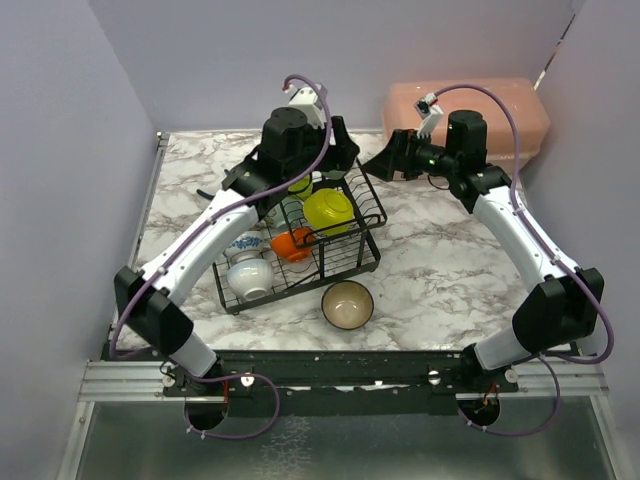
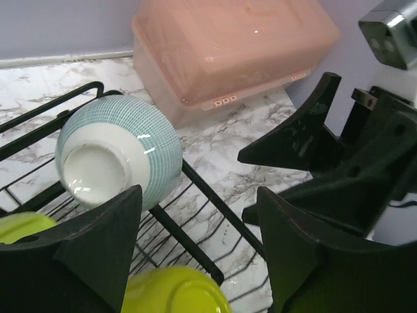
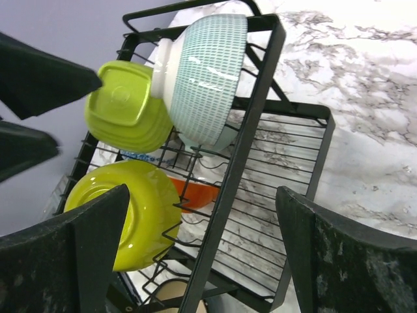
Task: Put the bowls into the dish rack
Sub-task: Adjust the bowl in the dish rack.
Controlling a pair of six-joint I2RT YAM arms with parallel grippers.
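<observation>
Teal-checked bowl is leaning on edge in the dish rack, slotted to drain, just ahead-left of left pincer, gaping empty; right pincer is hovering wide, empty, facing it.

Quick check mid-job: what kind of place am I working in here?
Probably a robot test booth dressed as a kitchen counter: plain lilac walls box in a marble-look table, the arms are bolted to a metal rail, and a dish rack holds bowls.
</observation>
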